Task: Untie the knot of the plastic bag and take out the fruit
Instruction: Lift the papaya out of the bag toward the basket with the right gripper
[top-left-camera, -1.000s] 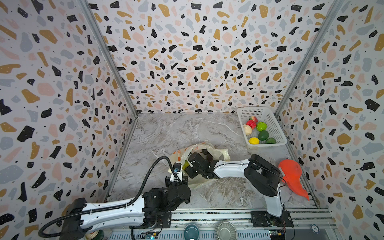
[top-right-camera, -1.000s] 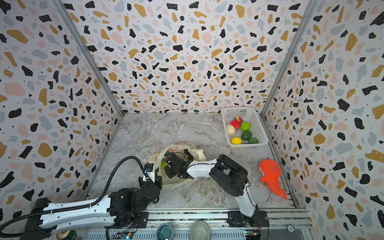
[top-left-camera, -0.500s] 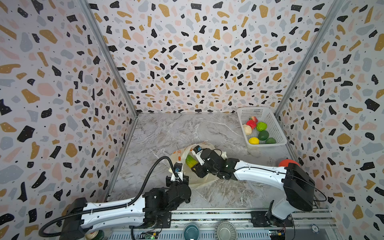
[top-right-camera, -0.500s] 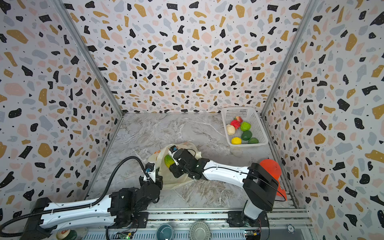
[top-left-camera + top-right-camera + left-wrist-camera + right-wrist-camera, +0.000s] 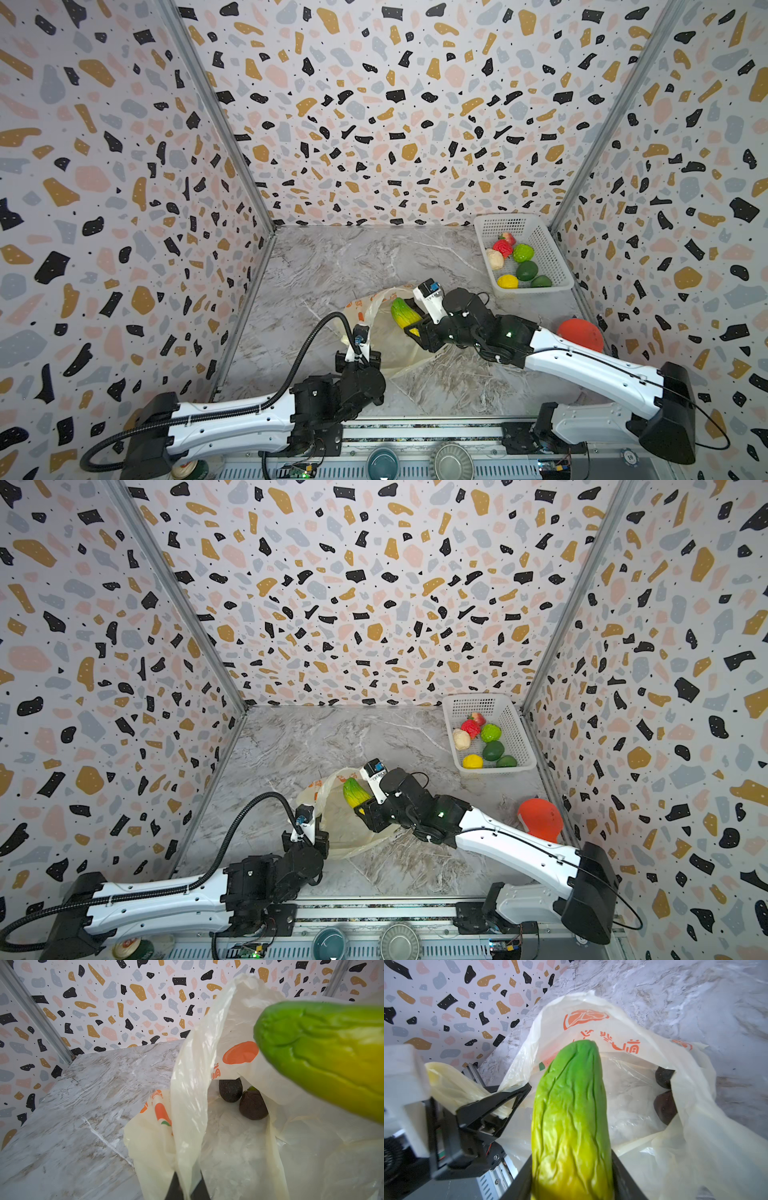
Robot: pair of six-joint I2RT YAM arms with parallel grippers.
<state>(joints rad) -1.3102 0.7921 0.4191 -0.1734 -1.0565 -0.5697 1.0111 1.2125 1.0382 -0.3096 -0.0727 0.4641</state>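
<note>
Fruit removal is under way: the plastic bag (image 5: 392, 351) lies open on the surface (image 5: 332, 266), left fingers (image 5: 174, 1187) clenched on its rim, right fingers (image 5: 519, 1188) grasping a green-yellow fruit (image 5: 404, 312) above the mouth; next comes carrying it to the basket (image 5: 544, 245), then fetching two dark fruits (image 5: 230, 1089) inside

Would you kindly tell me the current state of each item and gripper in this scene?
bag: open, no knot visible, one edge pinched and held up.
green fruit: gripped at one end, above the bag's mouth.
dark fruits: two, inside the bag.
basket: holds several fruits.
left gripper: shut on the bag.
right gripper: shut on the green fruit.
</note>
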